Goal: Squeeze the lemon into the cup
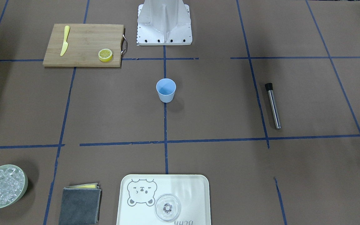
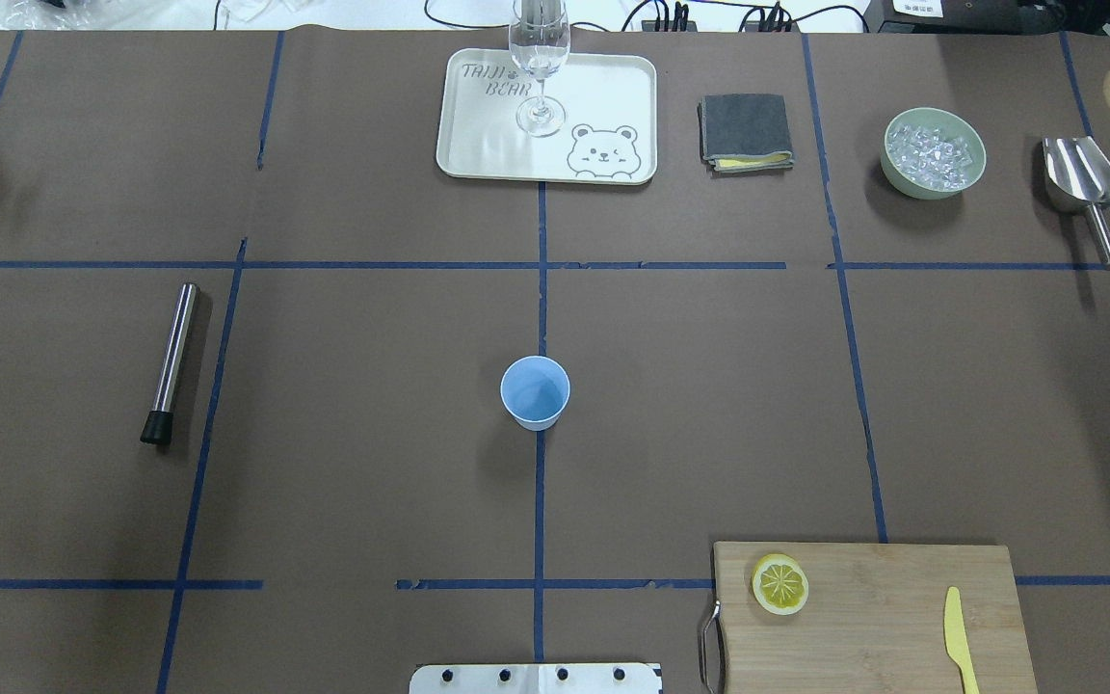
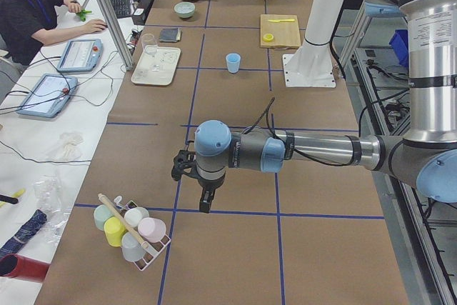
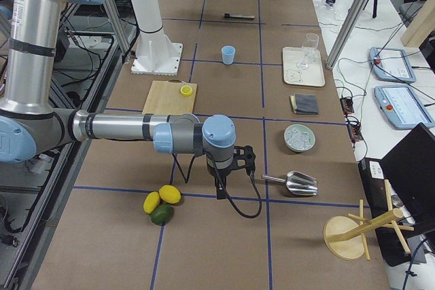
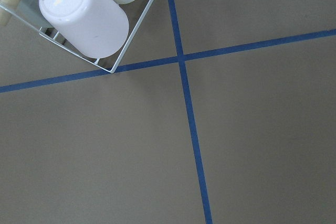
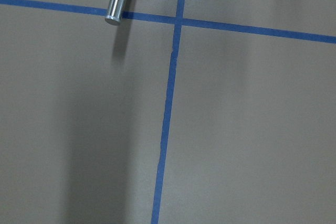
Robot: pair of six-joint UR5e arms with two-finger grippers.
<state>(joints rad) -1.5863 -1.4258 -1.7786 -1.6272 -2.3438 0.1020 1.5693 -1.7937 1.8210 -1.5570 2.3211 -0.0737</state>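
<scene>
At the robot-side edge of the tabletop (image 2: 324,482), the lemon (image 2: 779,584) looked light and slippery, best pinched across its rind; whether the left hand (image 3: 205,205) or the right hand (image 4: 219,193) was clenched could not be told.

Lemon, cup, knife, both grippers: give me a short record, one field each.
lemon: flat on the cutting board, near its handle
cup: upright on the centre tape line, off the board
knife: on the board, apart from the lemon
left gripper: near the cup rack; open or shut unclear
right gripper: near the scoop; open or shut unclear
</scene>
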